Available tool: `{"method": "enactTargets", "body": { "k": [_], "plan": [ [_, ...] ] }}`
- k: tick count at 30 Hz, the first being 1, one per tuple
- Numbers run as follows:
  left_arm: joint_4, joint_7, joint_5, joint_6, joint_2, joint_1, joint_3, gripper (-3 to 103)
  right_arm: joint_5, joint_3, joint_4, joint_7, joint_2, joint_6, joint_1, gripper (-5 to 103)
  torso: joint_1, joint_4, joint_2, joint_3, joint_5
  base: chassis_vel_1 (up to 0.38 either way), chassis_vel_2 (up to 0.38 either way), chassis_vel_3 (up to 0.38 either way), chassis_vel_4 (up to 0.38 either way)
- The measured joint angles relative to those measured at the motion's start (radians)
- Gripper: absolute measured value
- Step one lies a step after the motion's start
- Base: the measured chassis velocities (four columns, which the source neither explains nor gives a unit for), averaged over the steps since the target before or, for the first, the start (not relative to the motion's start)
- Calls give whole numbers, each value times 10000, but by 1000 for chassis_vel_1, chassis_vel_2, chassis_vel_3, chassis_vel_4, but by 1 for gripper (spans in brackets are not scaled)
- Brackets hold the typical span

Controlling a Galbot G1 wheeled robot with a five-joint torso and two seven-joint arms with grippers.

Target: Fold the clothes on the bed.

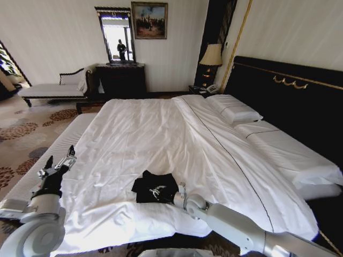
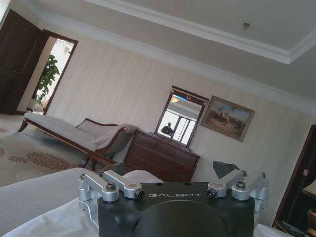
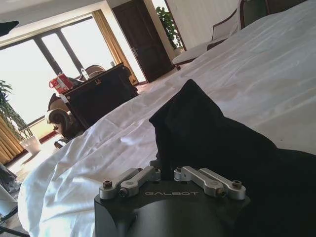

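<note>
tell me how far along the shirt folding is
Mostly done, it seems: the shirt lies as a small, compact bundle near the bed's side edge, not spread out. In hand: the right gripper is at the bundle's edge, linkages drawn together against the fabric in the right wrist view. The left gripper is raised beside the bed, open. Left: letting go, perhaps tidying.

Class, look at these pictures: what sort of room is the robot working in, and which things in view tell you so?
Most likely a hotel bedroom: a very large bed with white pillows, a bedside lamp, and a dresser with a mirror.
</note>
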Motion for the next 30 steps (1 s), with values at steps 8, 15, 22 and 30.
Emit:
{"method": "enactTargets", "body": {
  "k": [8, 15, 22, 30],
  "plan": [
    [144, 1, 94, -1, 15, -8, 57, 100, 381, -19, 358, -1169, -40, 1355, -44, 41, 0, -1, 0, 0, 0, 0, 0, 0, 0],
    [178, 6, 155, 0, 14, -5, 84, 100, 1694, 116, 129, -219, 226, 760, 282, 57, 0, 0, 0, 0, -1, 0, 0, 0, 0],
    [185, 11, 160, -27, 22, 63, -82, 100, 2057, -157, -790, 1291, 1043, 24, 632, 90, 0, -1, 0, 1, -2, 0, 0, 0, 0],
    [205, 13, 151, -66, 21, 127, -263, 100, 1740, -660, -1876, 1532, 2490, -219, 888, 100, 0, 0, 0, 2, -1, 0, 0, 0, 0]
  ]
}}
